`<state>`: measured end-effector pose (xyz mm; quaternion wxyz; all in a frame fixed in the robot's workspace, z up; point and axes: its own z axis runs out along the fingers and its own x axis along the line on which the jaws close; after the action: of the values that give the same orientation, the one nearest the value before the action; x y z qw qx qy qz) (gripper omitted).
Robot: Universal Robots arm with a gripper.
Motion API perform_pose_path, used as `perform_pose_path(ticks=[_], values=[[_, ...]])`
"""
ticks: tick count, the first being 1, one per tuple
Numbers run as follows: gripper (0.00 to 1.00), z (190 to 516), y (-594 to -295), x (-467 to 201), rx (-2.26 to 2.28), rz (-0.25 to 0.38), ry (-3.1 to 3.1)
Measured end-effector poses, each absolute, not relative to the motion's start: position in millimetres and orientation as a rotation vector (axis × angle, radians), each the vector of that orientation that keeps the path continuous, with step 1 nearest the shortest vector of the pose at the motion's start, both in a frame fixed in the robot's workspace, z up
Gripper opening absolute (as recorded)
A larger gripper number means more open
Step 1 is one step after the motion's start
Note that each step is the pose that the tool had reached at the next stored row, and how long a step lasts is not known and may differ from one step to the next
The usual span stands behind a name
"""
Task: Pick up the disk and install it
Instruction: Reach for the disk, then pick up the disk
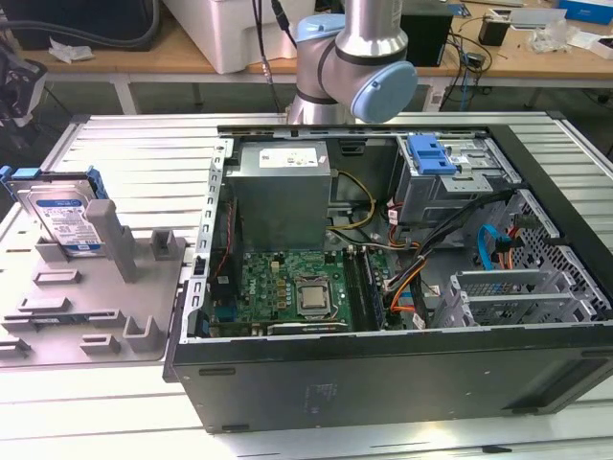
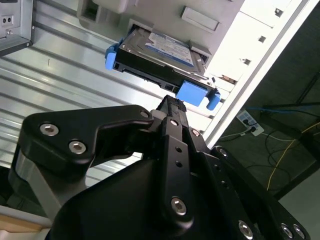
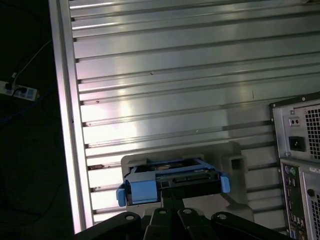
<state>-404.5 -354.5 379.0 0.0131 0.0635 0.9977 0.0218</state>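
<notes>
The disk (image 1: 65, 216) is a silver drive with a white-and-blue label in a blue carrier rail. It leans upright in a grey holder (image 1: 86, 297) at the exterior view's left, beside the open computer case (image 1: 383, 364). Both wrist views look down on the disk (image 2: 160, 50) (image 3: 172, 172) still seated in that holder. My gripper (image 2: 170, 107) (image 3: 170, 195) points toward the disk's blue end tab from a distance and touches nothing. The arm (image 1: 350, 57) stands behind the case.
Inside the case sit a motherboard (image 1: 287, 287), a power supply (image 1: 283, 192) and a metal drive cage (image 1: 450, 187) topped by a blue latch bracket (image 1: 433, 153). Loose cables (image 1: 421, 259) cross the middle. The ribbed metal table (image 1: 134, 153) surrounds it.
</notes>
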Motion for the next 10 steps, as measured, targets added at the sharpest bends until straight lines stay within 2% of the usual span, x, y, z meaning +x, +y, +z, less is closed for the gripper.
perform_pose_path(ticks=[10], values=[[0.11,379.0,-354.5,-406.9,0.198,0.068,3.108]])
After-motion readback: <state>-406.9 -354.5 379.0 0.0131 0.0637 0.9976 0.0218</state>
